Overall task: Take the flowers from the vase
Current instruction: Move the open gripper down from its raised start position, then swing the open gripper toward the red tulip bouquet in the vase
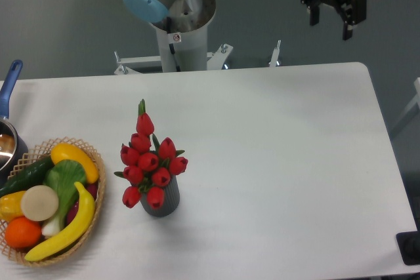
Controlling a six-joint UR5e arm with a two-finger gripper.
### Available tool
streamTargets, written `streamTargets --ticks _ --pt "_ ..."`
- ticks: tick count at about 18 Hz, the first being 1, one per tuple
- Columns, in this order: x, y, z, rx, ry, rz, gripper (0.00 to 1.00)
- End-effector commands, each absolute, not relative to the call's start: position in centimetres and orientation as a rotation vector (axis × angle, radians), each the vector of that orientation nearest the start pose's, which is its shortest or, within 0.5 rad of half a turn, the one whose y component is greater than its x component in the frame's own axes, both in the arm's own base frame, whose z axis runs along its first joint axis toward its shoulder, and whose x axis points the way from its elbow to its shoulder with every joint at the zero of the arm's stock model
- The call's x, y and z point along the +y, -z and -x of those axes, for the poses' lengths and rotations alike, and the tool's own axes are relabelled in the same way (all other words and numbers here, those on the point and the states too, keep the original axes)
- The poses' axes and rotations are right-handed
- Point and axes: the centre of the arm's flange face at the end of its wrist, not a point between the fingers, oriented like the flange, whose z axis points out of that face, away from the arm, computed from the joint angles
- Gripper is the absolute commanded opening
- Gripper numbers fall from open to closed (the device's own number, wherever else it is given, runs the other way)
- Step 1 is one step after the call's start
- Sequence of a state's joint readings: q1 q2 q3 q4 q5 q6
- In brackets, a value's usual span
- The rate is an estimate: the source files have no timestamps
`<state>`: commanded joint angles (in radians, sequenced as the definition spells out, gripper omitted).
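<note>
Although raised high above the far right corner of the table (275, 129), pincer (331, 24) shown hanging with jaws spread moderately apart, holding nothing, touching nothing. Seen from a fixed camera, black fingers (346, 29) pointing downward against the grey background beyond the table's far edge.

Well apart from the pincer, down and to its left in the picture: flowers (149, 165), a bunch of red tulip buds with green leaves, standing in a vase (163, 202), small, dark grey, ribbed. Bunch spreading wider than the vase mouth, one bud rising above the rest on a longer stem. Vase upright on the white tabletop, nothing touching it.

Judged likely light and artificial, with soft buds that give under pressure and thin stems that bend. Probably not fragile, but apt to slip or splay if pinched at a single bud. Best hold judged to be low on the cluster, where stems gather just above the vase mouth, or around the bunched middle of the buds. Vase itself looks light, so may lift along with the stems if they sit tight.

Farther left still, near the table's near left corner: wicker basket (92, 227) of fruit and vegetables, and a blue-handled pot (9, 80) at the picture's edge.
</note>
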<state>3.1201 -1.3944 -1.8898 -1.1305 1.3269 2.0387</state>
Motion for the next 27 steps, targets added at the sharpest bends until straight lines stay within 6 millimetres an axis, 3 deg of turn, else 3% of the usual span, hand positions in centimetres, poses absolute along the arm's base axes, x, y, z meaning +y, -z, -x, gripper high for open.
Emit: streamTargets --ticks 10,18,23,27 --pt "17.5 -45.1 42.9 0.745 -0.474 2.784 1.0" --pt "19.4 -43.6 41.1 0.375 -0.364 2.685 1.0" --pt "21.6 -42.0 39.3 0.179 -0.221 2.465 1.0" --pt "25.3 -41.8 37.6 0.155 -0.104 2.359 1.0"
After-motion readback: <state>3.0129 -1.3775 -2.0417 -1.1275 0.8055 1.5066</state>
